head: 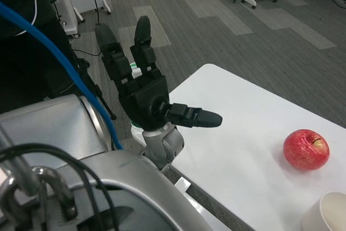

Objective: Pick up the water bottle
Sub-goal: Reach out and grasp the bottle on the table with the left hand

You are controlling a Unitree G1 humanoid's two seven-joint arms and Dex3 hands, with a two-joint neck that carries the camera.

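the left hand (145, 93) is raised in the middle left of the view, at the left edge of the white table (238, 133). its fingers (143, 41) point upward and are spread apart, and the thumb sticks out to the right, over the table edge. the hand grasps nothing; it is released, with the palm side turned away from the camera.

behind the fingers a small white and green thing (135, 70) shows through the gap. it may be the cap of the water bottle, but it is mostly hidden by the hand, so i cannot tell for sure. what may be its lower part can be seen below the hand, left of the wrist, at the table's left edge.

the right hand does not appear in the view.

on the table, near its right side, lies a red apple (306, 149) with its stem upward. below it, at the lower right corner, the rim of a white cup (327, 215) is partly cut by the picture edge. apple and cup are near each other but apart.

a blue cable (65, 63) runs across the left side, above the silver forearm (54, 128). the floor behind is grey carpet (259, 36).
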